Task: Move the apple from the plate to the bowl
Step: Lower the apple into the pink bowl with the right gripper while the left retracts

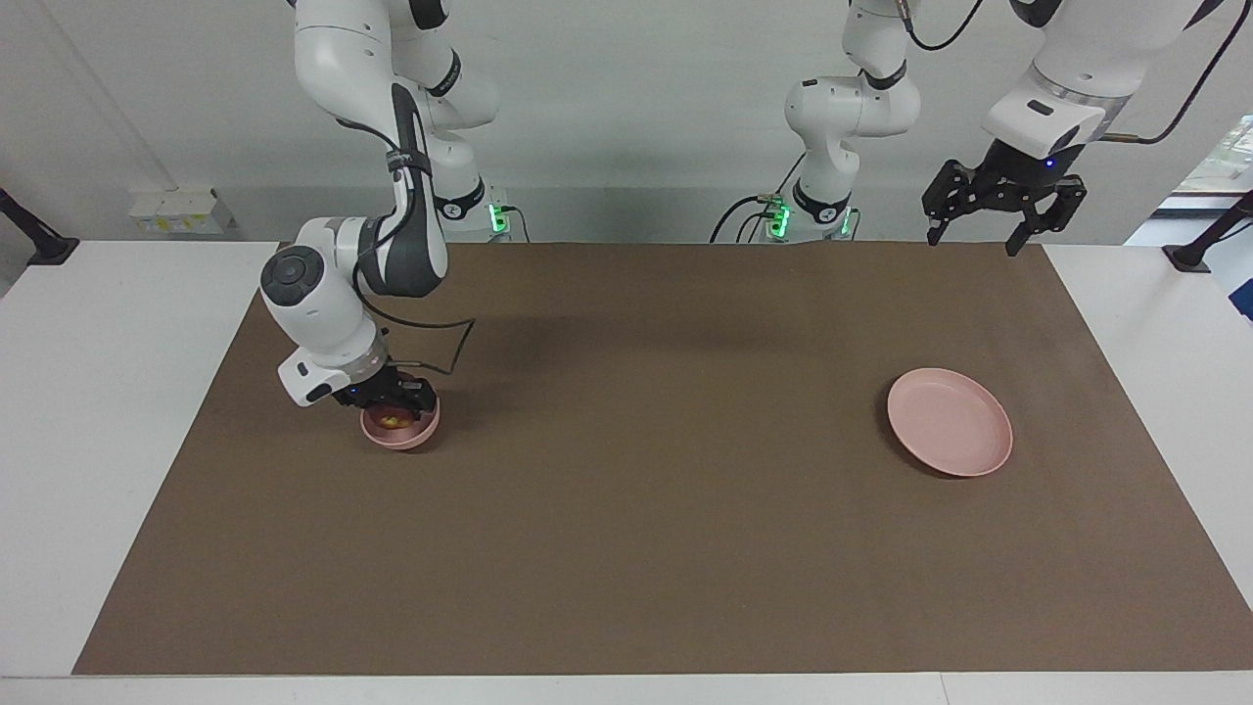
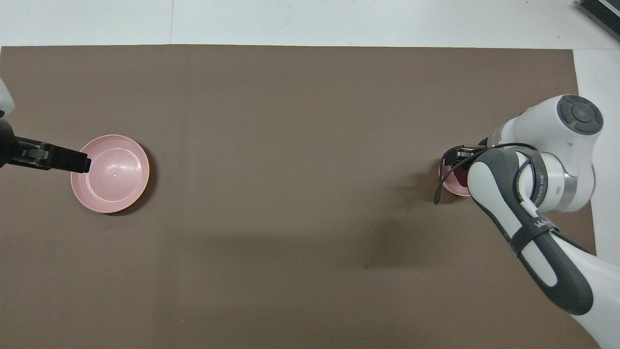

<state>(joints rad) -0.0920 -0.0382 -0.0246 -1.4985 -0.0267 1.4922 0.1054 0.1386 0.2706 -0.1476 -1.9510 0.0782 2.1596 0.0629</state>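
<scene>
Plain pink plate (image 1: 950, 421), plain pink bowl (image 1: 399, 431), dark red apple (image 1: 393, 420) with yellowish patch, brown mat (image 1: 646, 509)

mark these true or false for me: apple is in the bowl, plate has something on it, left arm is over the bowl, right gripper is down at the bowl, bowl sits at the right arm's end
1. The apple is in the bowl. True.
2. The plate has something on it. False: it is bare.
3. The left gripper is over the bowl. False: it hangs raised at the left arm's end of the table, with open jaws, nowhere near the bowl.
4. The right gripper is down at the bowl. True: it sits right over the apple in it.
5. The bowl sits toward the right arm's end of the table. True.
</scene>
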